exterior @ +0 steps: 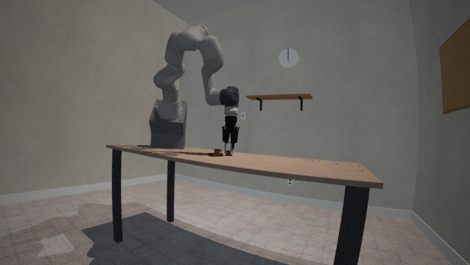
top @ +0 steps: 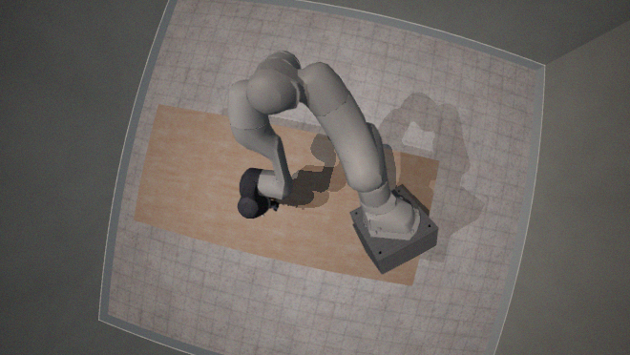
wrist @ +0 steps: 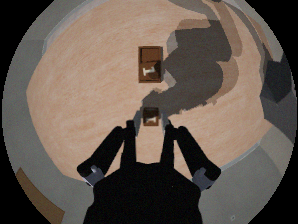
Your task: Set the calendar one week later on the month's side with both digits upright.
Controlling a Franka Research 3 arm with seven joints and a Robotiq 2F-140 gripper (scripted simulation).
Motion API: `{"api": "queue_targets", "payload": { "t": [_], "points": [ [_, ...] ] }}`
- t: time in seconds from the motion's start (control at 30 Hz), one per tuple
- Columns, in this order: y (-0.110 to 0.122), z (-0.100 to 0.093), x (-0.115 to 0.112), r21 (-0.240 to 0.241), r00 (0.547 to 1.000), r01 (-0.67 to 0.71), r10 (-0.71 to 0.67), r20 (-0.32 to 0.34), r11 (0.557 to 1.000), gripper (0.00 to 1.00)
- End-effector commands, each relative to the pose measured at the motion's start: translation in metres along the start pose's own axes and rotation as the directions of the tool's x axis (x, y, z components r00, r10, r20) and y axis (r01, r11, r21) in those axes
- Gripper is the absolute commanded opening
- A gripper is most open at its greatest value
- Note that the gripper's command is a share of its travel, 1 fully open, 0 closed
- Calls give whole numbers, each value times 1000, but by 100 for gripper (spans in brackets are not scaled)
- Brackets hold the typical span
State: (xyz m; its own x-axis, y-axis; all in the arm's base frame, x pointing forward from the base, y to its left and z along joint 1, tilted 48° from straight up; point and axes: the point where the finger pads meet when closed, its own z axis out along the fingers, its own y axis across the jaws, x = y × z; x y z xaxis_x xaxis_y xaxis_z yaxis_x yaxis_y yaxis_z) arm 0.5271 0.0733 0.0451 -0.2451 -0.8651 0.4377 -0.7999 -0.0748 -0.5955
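Note:
The brown tray (wrist: 149, 54) (exterior: 216, 155) lies flat on the table. One brown cube (wrist: 150, 71) (exterior: 218, 151) is in its half nearer the gripper in the wrist view; its top shows a pale mark like a 1. The other half shows bare floor. A second brown cube (wrist: 151, 117) (exterior: 228, 153) stands on the table outside the tray, with a pale mark on top that I cannot read surely. My gripper (wrist: 151, 116) (exterior: 228, 149) is partly open, pointing down, its fingertips at either side of this cube with small gaps. The side faces and the month's name cannot be read.
The wooden table (top: 191, 167) (exterior: 278, 165) carries the robot's grey base (top: 398, 239) (exterior: 167, 133) at one end. The arm hides the tray and cubes in the top view. The arm's shadow falls beside the tray and the outer cube.

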Motion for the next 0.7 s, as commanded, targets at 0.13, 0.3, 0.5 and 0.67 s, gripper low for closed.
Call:
{"api": "queue_targets", "payload": {
  "t": [0.13,0.3,0.5,0.67],
  "points": [
    [0,2,0,-1,1000,-9,9,1,1000,29],
    [0,2,0,-1,1000,-9,9,1,1000,29],
    [0,2,0,-1,1000,-9,9,1,1000,29],
    [0,2,0,-1,1000,-9,9,1,1000,17]
  ]
}}
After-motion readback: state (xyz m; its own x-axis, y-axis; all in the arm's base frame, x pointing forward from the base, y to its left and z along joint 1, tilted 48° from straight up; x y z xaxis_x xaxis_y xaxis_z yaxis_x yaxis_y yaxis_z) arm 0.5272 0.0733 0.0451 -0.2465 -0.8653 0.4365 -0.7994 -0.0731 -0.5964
